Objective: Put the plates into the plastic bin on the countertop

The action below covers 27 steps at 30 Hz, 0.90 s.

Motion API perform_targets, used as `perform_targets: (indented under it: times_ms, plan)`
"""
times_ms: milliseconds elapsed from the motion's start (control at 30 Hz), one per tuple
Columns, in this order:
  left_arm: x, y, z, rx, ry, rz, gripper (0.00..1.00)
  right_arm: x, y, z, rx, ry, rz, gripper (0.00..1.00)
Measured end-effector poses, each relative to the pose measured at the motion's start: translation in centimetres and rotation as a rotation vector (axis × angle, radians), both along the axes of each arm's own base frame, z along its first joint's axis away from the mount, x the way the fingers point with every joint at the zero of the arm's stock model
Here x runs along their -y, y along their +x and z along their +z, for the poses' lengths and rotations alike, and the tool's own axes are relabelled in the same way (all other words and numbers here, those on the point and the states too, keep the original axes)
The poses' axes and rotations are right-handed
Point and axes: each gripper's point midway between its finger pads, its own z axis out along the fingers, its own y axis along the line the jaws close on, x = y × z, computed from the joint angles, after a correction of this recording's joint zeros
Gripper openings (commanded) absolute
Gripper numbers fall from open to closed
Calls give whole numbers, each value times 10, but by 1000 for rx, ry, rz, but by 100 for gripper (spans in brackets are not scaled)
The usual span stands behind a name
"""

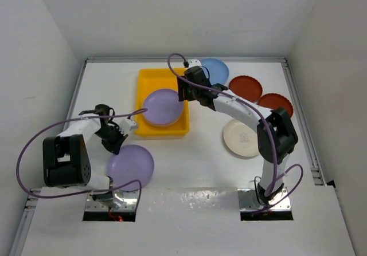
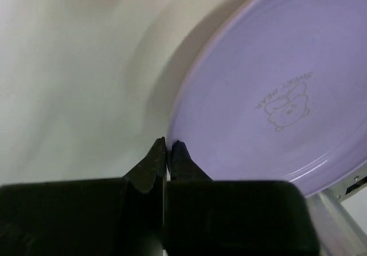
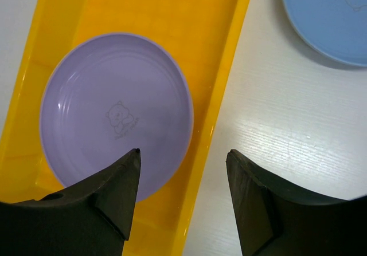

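Lying long axis front-to-back, plastic bin (image 1: 156,77) holds lavender plate (image 1: 163,108) (face up); right hand (image 3: 182,156) spread above, left hand (image 2: 168,145) pressed together.

White desk (image 1: 200,164) boxed by plain white walls: left wall (image 1: 34,50), back wall (image 1: 189,15), right wall (image 1: 338,50). Grey metal rail (image 1: 300,118) along right desk edge. Soft even light.

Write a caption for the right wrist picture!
Open right end effector over the yellow rectangular plastic bin, a round lavender plastic plate lying inside.
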Motion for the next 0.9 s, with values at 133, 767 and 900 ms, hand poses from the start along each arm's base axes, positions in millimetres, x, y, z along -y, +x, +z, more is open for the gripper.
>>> perform_targets:
  times_ms: [133,767,900]
  plan:
    - [10,6,23,46,-5,-117,0,3,0,-4,-7,-7,-6,60]
    - [110,104,166,331,-279,-226,0,43,4,13,0,36,-94,59]
    - [119,170,184,409,-316,-71,0,64,7,14,-9,54,-146,59]
